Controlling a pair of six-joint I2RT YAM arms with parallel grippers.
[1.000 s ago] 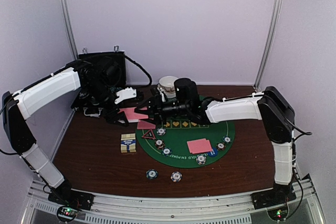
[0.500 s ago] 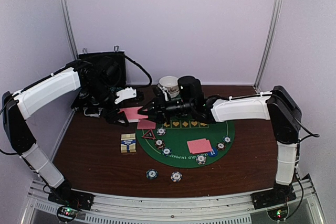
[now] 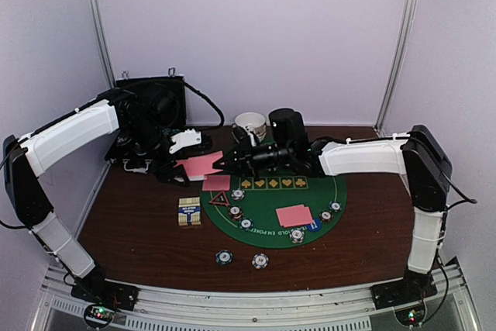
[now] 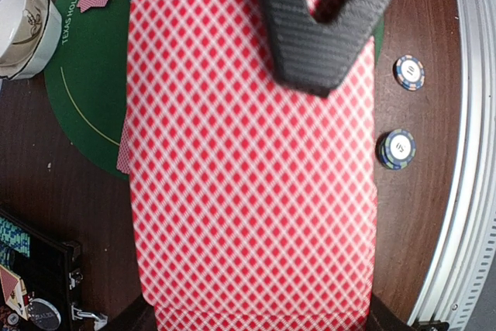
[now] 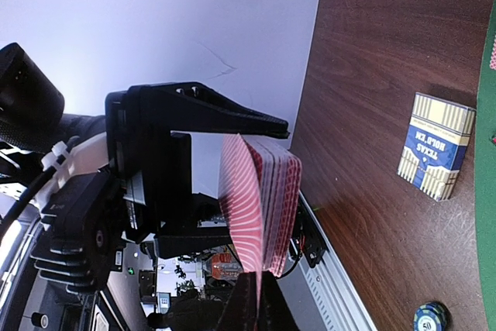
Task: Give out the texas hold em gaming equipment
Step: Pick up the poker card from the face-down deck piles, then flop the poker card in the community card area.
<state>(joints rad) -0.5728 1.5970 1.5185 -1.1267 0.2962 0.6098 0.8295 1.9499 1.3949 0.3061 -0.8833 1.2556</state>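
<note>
One stack of pink-backed playing cards (image 4: 248,176), diamond-patterned, hangs left of centre in the top view, clamped tight in the left tool (image 3: 177,168) above the worktop (image 3: 139,222). The right tool (image 3: 222,163), open a second ago, now pinches the top card (image 5: 230,207), and its arm has drawn rightward.

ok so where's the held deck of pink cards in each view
Top external: the card deck is left of centre, just past the far left edge of the green mat.
Left wrist: the deck fills the middle of the picture, back side up.
Right wrist: it is seen edge-on at centre.
Shared landmark: the green mat, at upper left in the left wrist view and a strip at the right edge in the right wrist view.
</note>
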